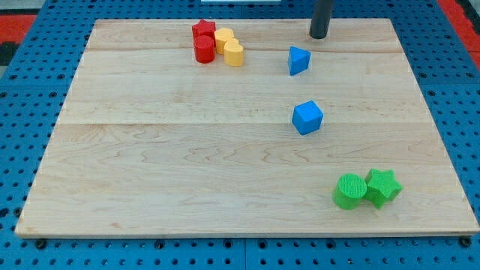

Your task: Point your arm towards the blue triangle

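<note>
The blue triangle (298, 60) lies on the wooden board (187, 150) near the view's top, right of centre. My tip (319, 36) is the lower end of a dark rod that comes down from the view's top edge. It stands just above and to the right of the blue triangle, a short gap apart, not touching it.
A blue cube-like block (307, 117) lies below the triangle. A red star (203, 31), a red cylinder (204, 50), a yellow block (223, 37) and a yellow heart (234, 53) cluster at the top left. A green cylinder (349, 190) and a green star (383, 187) sit at the bottom right.
</note>
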Motion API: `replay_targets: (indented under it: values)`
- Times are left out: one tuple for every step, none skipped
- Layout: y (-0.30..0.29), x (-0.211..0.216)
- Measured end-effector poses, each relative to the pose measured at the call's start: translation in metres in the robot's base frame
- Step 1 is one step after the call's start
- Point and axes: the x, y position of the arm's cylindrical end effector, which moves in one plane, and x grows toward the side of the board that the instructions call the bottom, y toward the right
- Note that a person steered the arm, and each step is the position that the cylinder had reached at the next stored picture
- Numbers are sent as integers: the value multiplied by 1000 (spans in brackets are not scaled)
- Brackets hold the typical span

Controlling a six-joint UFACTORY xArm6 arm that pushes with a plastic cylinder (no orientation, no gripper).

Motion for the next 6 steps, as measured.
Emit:
replay_targets:
  values:
    - [7, 0]
    - [13, 0]
    - [14, 3]
    - [14, 25]
    - [11, 57]
    - [-6, 48]
